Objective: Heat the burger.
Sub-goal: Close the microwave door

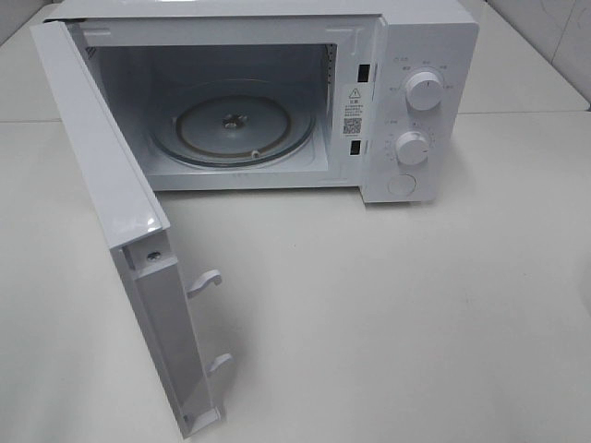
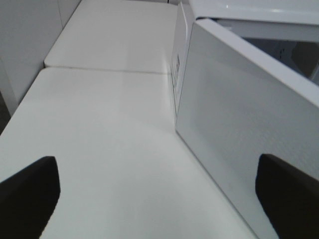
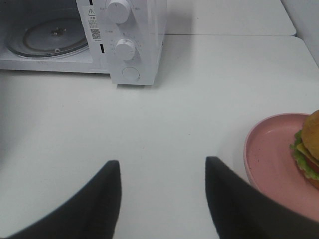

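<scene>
The burger (image 3: 308,148), a tan bun with lettuce showing, sits on a pink plate (image 3: 271,159) at the edge of the right wrist view; only part of it shows. My right gripper (image 3: 163,164) hovers over bare table beside the plate, open, with nothing between its dark fingers. The white microwave (image 1: 406,55) stands at the back of the table with its door (image 1: 102,157) swung wide to the left, and the glass turntable (image 1: 231,125) inside is bare. My left gripper (image 2: 157,169) is wide open, close to the outer face of the door (image 2: 239,139). Neither gripper nor the burger appears in the exterior high view.
Two round knobs (image 1: 424,90) and a button are on the microwave's right panel. The open door juts toward the table's front-left, with its latch hooks (image 1: 205,281) sticking out. White walls border the table at the back.
</scene>
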